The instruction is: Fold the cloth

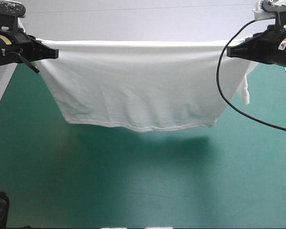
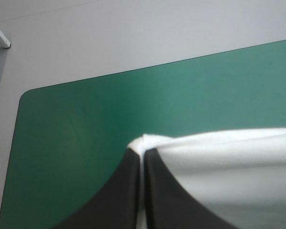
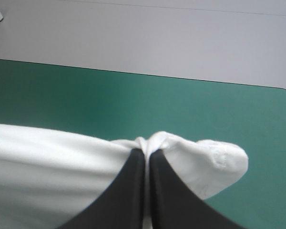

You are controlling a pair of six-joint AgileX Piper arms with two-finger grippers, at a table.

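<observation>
The T-shirt point(image 1: 138, 86) hangs taut across the upper frame, clenched by left end effector point(image 1: 55, 51) and right end effector point(image 1: 230, 51); lower both level.

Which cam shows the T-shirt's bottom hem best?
High view: the whole T-shirt hangs stretched between left gripper and right gripper, hem fully visible. Each wrist view shows only the pinched upper corner, no hem.

The place looks like a robotics lab or test bench. A work table point(image 1: 133, 191) with a plain teal-green cover point(image 2: 86, 143) has one robot arm point(image 1: 9, 43) over its left side and a second arm point(image 1: 276, 45) over its right, a white T-shirt point(image 1: 138, 86) stretched between them. Beyond the table's far edge lies bare pale grey floor point(image 3: 157, 38).
</observation>
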